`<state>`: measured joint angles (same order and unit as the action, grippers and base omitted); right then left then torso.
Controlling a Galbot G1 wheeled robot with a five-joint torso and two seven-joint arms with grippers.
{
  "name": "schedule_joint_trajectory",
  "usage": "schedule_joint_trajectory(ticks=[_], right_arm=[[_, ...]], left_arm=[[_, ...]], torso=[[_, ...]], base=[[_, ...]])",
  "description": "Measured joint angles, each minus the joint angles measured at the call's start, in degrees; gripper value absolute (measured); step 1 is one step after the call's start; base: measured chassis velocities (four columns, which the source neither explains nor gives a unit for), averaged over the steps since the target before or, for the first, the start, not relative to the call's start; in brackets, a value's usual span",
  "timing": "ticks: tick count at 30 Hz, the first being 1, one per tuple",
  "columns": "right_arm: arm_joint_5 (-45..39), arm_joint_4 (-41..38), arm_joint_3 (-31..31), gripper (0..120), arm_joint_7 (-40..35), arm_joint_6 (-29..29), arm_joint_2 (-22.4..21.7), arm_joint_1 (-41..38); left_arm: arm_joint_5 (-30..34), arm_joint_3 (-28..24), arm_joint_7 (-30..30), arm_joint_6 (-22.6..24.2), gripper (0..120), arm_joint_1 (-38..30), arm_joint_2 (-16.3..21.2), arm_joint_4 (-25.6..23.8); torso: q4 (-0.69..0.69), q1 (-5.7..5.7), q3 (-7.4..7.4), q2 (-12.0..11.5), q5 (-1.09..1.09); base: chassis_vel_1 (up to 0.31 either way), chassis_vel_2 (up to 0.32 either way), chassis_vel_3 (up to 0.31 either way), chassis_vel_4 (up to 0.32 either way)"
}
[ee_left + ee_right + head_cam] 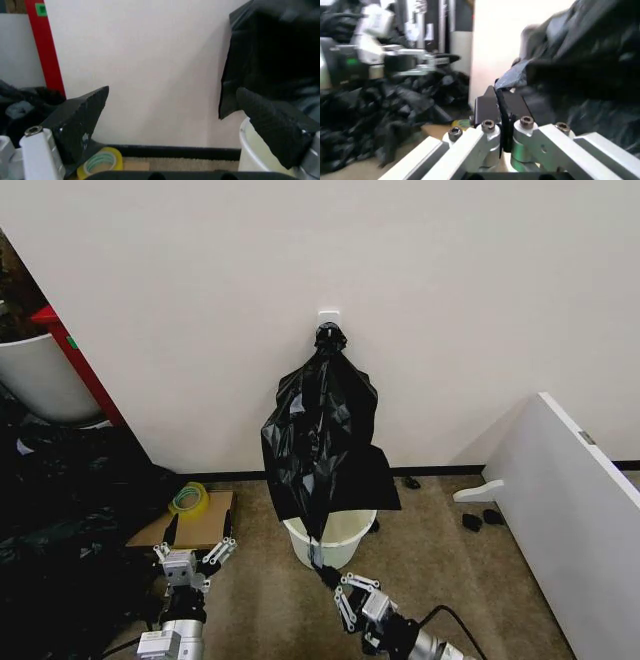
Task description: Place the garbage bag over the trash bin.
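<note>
1. Right gripper (322, 567) sits low in front of the trash bin (330, 539), its fingers pinched together on the bottom edge of the garbage bag (320, 435); in the right wrist view the pads (490, 108) are closed with a thin fold of black film between them.
2. Bag hangs from a knot at a white wall hook (329, 314), draped down so its lower part hangs above the bucket's mouth.
3. Left gripper (198, 538) hovers to the left of the bin, fingers spread wide, holding nothing.
4. Risk one, as I judge it: that pinch is on a slim bit of slick film, so a pull could let it slip free.
5. Risk two: the bag is tethered at the hook, so tugging hard may tear it or tip the light bucket.
6. Risk three: with one side held, the mouth may stay collapsed and miss the rim.
7. Around it: a yellow tape roll (188, 498) on a cardboard sheet (185, 525) left of the bin, a heap of black plastic sheeting (60, 510) far left, a white panel (580, 510) on the right crowding that side.
</note>
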<state>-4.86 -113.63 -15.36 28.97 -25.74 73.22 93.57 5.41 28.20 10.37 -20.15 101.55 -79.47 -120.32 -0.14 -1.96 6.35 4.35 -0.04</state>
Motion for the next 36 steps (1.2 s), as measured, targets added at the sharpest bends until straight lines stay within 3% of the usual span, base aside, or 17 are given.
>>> schedule_joint_trajectory(ticks=[6,9,10,13,14,15,17,20,26,30,36], right_arm=[[1.4,-0.1,0.8,0,-6.7,1.3,1.1,-2.3],[3.8,-0.1,1.4,0,-11.8,2.6,1.7,-4.3],[3.8,-0.1,1.4,0,-11.8,2.6,1.7,-4.3],[5.5,0.1,1.3,0,-13.4,2.8,1.9,-5.4],[6.4,0.4,1.2,0,-13.8,2.8,2.0,-5.9],[6.4,0.4,1.2,0,-13.8,2.8,2.0,-5.9],[7.2,1.4,2.1,0,-14.1,2.6,1.8,-7.6],[7.7,2.9,4.8,0,-14.2,2.7,1.3,-10.3],[8.2,3.4,5.3,0,-14.4,2.6,1.8,-10.6],[8.1,3.7,5.2,0,-14.5,2.6,2.0,-10.8],[8.1,3.4,4.9,0,-14.6,2.7,2.2,-10.8]], left_arm=[[1.5,-1.0,-0.8,1.6,100,-1.0,3.3,-4.1],[6.2,-2.8,-2.7,5.1,100,-3.5,9.5,-8.6],[6.2,-2.8,-2.7,5.1,100,-3.5,9.5,-8.6],[11.2,-4.3,-4.2,7.9,100,-7.1,16.7,-10.7],[15.1,-5.4,-4.9,10.3,100,-10.3,21.8,-11.5],[15.1,-5.4,-4.9,10.3,100,-10.3,21.8,-11.5],[19.4,-5.8,-5.4,13.7,100,-13.5,27.0,-12.7],[24.9,-5.8,-5.2,17.7,100,-16.6,30.9,-13.4],[31.2,-10.1,-2.9,22.1,100,-24.6,34.5,-10.6],[36.8,-18.8,0.1,25.7,100,-36.5,35.3,-5.7],[38.9,-27.4,1.3,27.5,100,-46.0,34.7,-0.5]], torso=[[0.00,0.00,0.00,0.0,0.00],[0.00,0.00,0.00,0.0,0.00],[0.00,0.00,0.00,0.0,0.00],[0.00,0.00,0.00,0.0,-0.01],[-0.03,0.00,0.00,0.0,-0.01],[-0.03,0.00,0.00,0.0,-0.01],[-0.07,-0.01,0.01,0.0,-0.02],[0.05,0.00,0.01,0.0,0.00],[-0.03,-0.01,0.01,0.0,-0.01],[-0.01,-0.01,0.01,0.0,-0.01],[-0.01,-0.01,0.01,0.0,0.02]], base=[[0.000,0.000,0.000,0.000],[0.000,0.000,0.000,0.000],[0.000,0.000,0.000,0.000],[0.000,0.000,0.000,0.000],[0.000,0.000,0.000,0.000],[0.000,0.000,0.000,0.000],[0.000,0.000,0.000,0.000],[0.000,0.000,0.000,0.000],[0.000,0.000,0.000,0.000],[0.000,0.000,0.000,0.000],[0.000,0.000,0.000,0.000]])
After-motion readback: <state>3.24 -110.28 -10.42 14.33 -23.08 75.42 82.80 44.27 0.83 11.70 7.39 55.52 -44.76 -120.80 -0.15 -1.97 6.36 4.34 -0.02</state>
